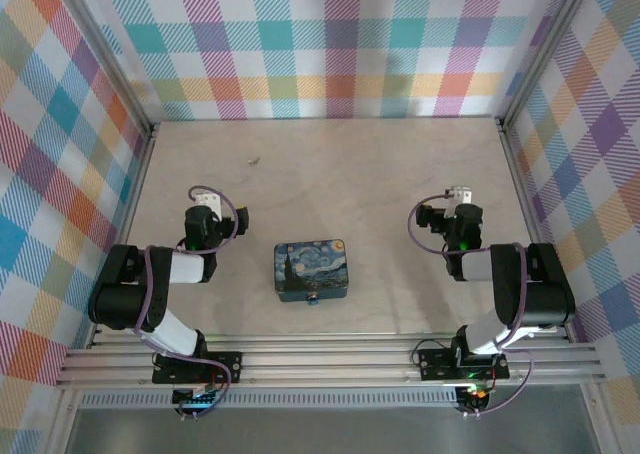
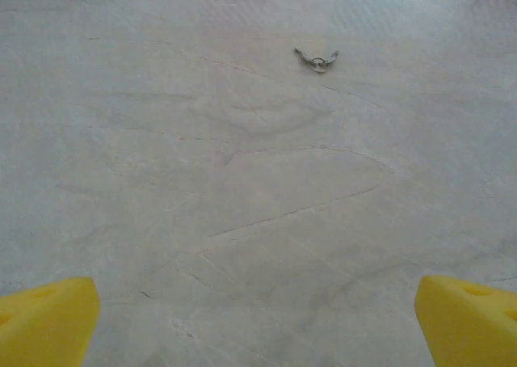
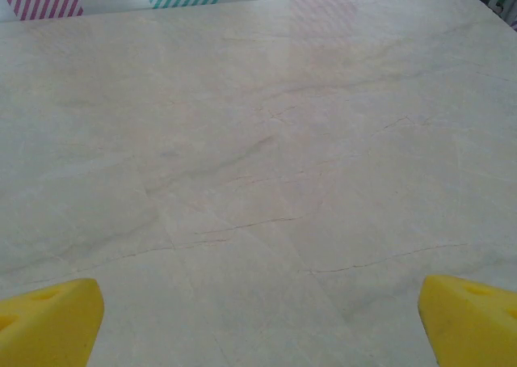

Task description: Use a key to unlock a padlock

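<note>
- Padlock (image 1: 313, 297): tiny, blue, centre, at the near edge of the painted tin (image 1: 310, 264); on it or against it, cannot tell. Likely light, rigid and slick; pinch across the body.
- Left gripper (image 2: 258, 318), right gripper (image 3: 258, 322): jaws wide apart, empty.
- Key (image 2: 317, 59): far left, flat on the table (image 1: 400, 174). Thin and hard to lift; take it by the ring end.
- Writing: none legible.

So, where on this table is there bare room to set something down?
Widest bare patch: the far half of the table, from the key across to the right wall. Also free: the strips either side of the tin. Tightest at the tin's near edge, where the padlock lies.
</note>
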